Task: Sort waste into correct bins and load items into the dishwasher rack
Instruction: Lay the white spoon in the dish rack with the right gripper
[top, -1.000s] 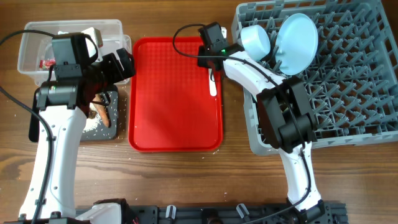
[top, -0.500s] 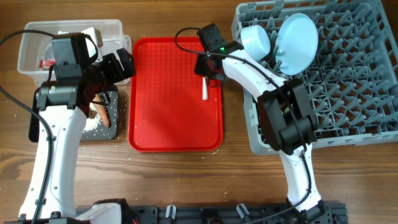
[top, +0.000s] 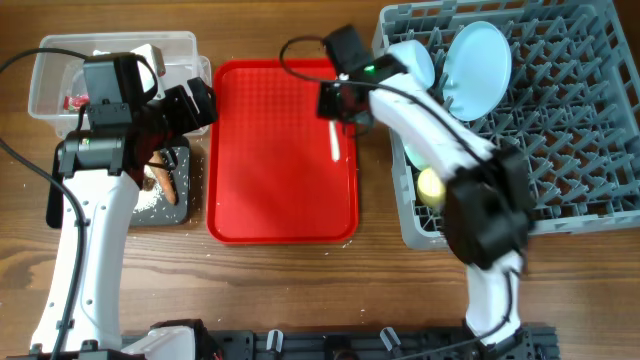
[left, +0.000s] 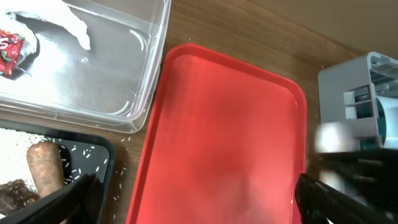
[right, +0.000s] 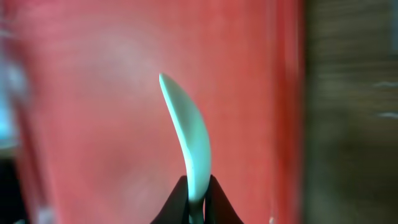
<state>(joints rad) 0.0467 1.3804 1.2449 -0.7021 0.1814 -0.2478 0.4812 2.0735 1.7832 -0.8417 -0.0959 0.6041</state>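
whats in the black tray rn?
Brown stick, dark lump and white grains lie in the black tray. From overhead the left arm covers its left part, so more may be hidden.

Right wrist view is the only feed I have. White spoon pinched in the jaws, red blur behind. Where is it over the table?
Observer: Overhead shows the right gripper holding the white spoon over the right side of the red tray, just beside the grey rack.
Operator: What's in the rack so far?
Observer: A pale blue plate on edge and a bowl at the rack's top-left corner as overhead frames it, and a yellow cup by its left wall.
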